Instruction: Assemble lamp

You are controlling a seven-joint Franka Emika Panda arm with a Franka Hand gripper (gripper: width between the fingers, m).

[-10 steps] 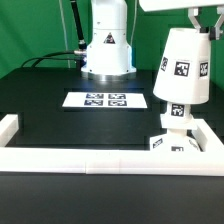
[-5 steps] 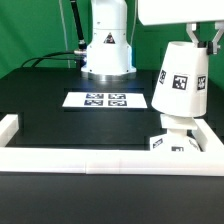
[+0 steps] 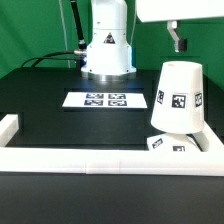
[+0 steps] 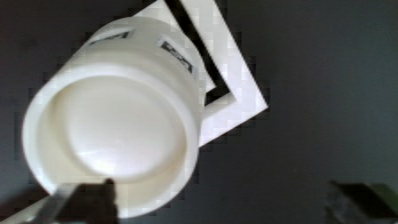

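The white cone shade (image 3: 178, 97) stands over the lamp base (image 3: 171, 146) at the exterior view's right, slightly tilted, its tags facing the camera. The bulb is hidden under the shade. My gripper (image 3: 198, 38) hangs open above the shade and clear of it; only one dark finger (image 3: 179, 38) shows there. In the wrist view I look down on the shade's top (image 4: 116, 125), with the gripper (image 4: 222, 200) open and empty and its fingertips (image 4: 80, 200) spread wide apart.
The marker board (image 3: 107, 100) lies mid-table. The white robot pedestal (image 3: 107, 50) stands behind it. A low white wall (image 3: 90, 161) runs along the front edge, with a corner piece at the left (image 3: 8, 128); the base sits in its right corner.
The shade has come down over the bulb onto the base. The gripper has let go of it, opened, and now sits above it.
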